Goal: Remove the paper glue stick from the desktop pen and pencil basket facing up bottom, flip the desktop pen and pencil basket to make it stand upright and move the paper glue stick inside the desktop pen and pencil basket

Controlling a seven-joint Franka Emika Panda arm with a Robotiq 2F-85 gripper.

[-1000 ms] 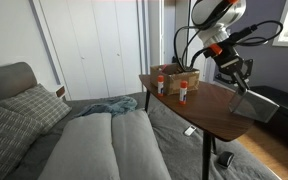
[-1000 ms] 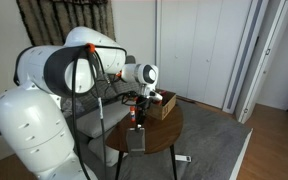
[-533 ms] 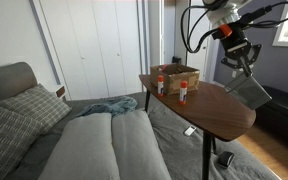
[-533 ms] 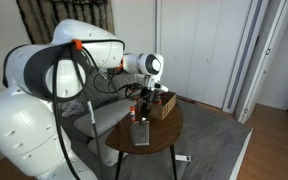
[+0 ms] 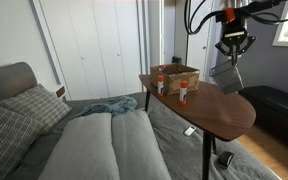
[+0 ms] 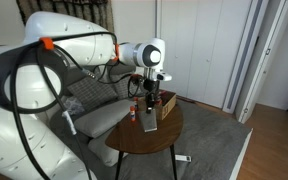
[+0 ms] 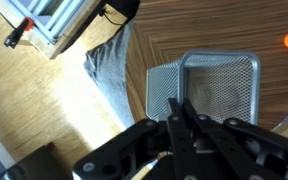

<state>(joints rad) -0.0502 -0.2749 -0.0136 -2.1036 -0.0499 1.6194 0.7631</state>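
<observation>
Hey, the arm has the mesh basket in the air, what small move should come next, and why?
Probably lower the end effector straight down until the mesh basket rests on the table. The basket hangs clear of the tabletop, gripped at its rim, and the wrist view looks into its opening, so it seems right way up.

Basket edge behind fingers

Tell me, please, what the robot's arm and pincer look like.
The arm has bulky, rounded, glossy white links, with an orange band at one joint. Black cables loop loosely alongside it. The pincer is black and angular.
</observation>
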